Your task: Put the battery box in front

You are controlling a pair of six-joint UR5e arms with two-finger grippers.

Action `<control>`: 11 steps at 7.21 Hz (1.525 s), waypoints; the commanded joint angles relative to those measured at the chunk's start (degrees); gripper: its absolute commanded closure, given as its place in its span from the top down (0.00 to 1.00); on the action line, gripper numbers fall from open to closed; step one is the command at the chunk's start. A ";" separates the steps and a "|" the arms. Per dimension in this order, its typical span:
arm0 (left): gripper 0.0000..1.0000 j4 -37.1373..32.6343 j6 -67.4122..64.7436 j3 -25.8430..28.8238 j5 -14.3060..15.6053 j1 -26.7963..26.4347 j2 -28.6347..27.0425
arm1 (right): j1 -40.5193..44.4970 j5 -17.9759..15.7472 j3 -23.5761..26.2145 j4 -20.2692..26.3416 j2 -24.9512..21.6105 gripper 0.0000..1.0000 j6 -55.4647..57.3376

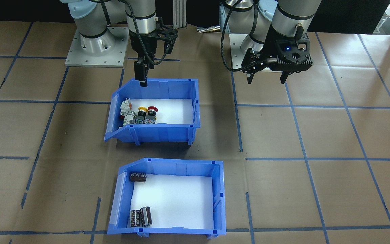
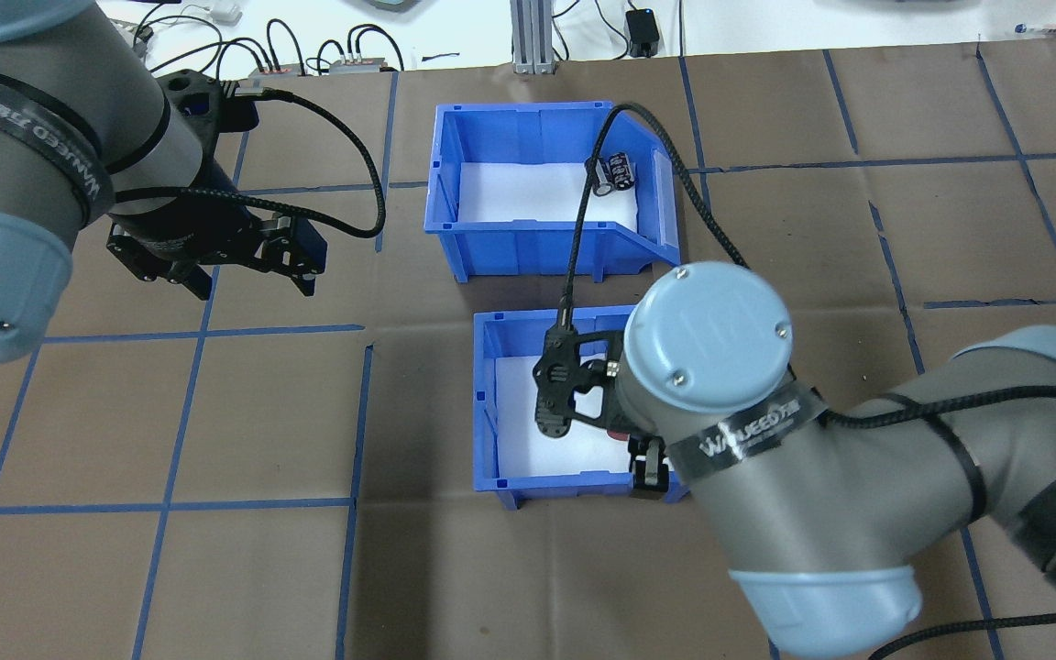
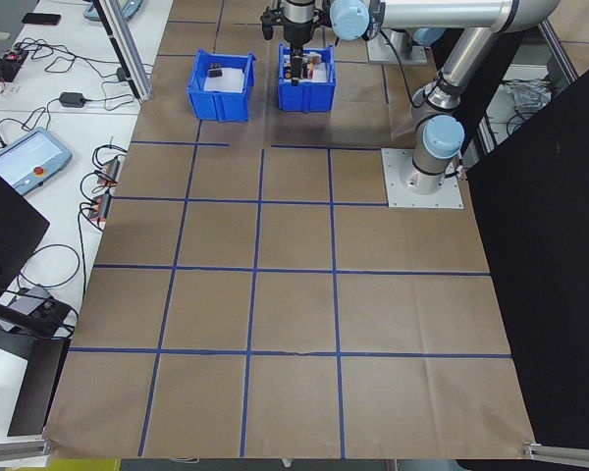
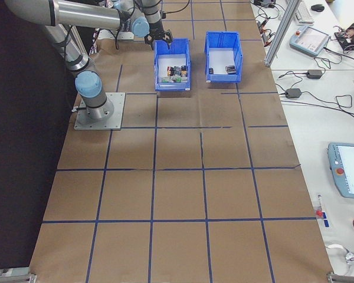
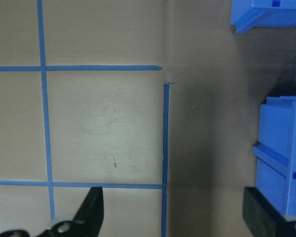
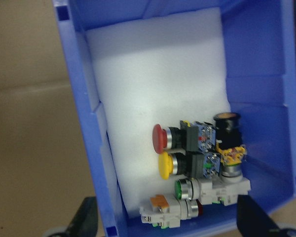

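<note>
The battery box (image 1: 217, 196) is a blue bin with a white foam liner and dark cylinders (image 1: 141, 217) in it. It stands on the far side of the table from the robot, beyond the like blue bin (image 1: 168, 133) that holds push-button switches (image 1: 141, 115). In the overhead view the battery box (image 2: 528, 246) is the farther bin. My right gripper (image 1: 143, 81) hangs open over the switch bin's robot-side rim, with the switches (image 6: 197, 163) just ahead of its fingers. Off to the side, my left gripper (image 1: 266, 79) is open above bare paper, holding nothing.
Brown paper with a blue tape grid (image 1: 293, 106) covers the table. The arm bases (image 1: 96, 45) sit at the robot's edge. An aluminium post (image 2: 533, 37) and cables (image 2: 308, 55) lie past the battery box. The switch bin's corner (image 5: 281, 163) is well away from my left gripper.
</note>
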 commanded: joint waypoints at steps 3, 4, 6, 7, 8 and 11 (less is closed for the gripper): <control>1.00 0.00 0.01 0.02 0.05 -0.02 0.03 | -18.31 0.89 -13.41 10.90 0.13 1.00 21.30; 1.00 0.00 -0.07 0.02 0.05 -0.02 0.03 | -21.65 0.89 -14.99 10.90 0.13 1.00 30.04; 1.00 0.00 -0.16 0.02 -0.04 0.06 -0.06 | -22.92 1.86 -20.86 15.34 4.23 1.00 43.42; 1.00 0.09 -0.16 0.20 -0.13 -0.02 -0.41 | -22.83 1.86 -25.07 20.95 7.48 1.00 52.71; 1.00 0.44 -0.34 0.37 -0.13 0.06 -1.63 | -22.83 2.12 -28.50 25.44 10.38 1.00 58.37; 1.00 1.41 -0.25 0.72 -0.39 0.15 -2.43 | -22.04 3.88 -29.77 28.83 11.73 1.00 62.82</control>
